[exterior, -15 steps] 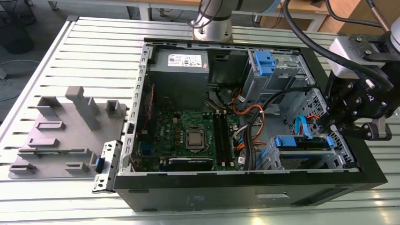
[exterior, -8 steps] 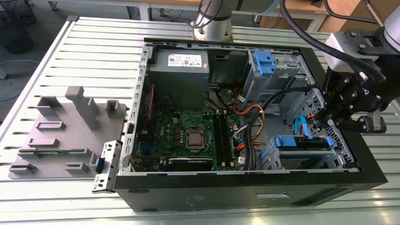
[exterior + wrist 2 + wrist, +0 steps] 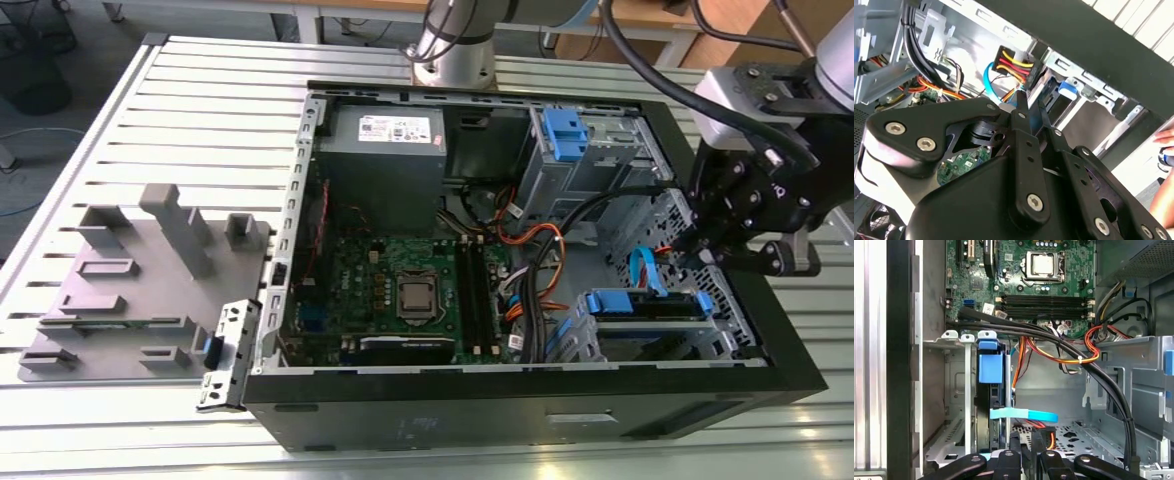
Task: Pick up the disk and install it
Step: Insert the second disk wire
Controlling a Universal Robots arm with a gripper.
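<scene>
My hand [image 3: 1025, 436] hangs low inside the case [image 3: 534, 410], fingers drawn narrow, with nothing clearly gripped. The blue cable [image 3: 1024, 415] lies just ahead. Beside it the disk [image 3: 990, 369] stands on edge in its bay, handle outward, and looks seated. I'd judge the hand is low to reach the cabling.

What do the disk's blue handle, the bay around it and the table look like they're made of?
The handle of the disk: matte blue plastic, by its moulded, rounded shape. The bay: bare sheet metal, grey with punched holes and folded tabs. The table: probably aluminium, pale slats with a brushed sheen.
</scene>
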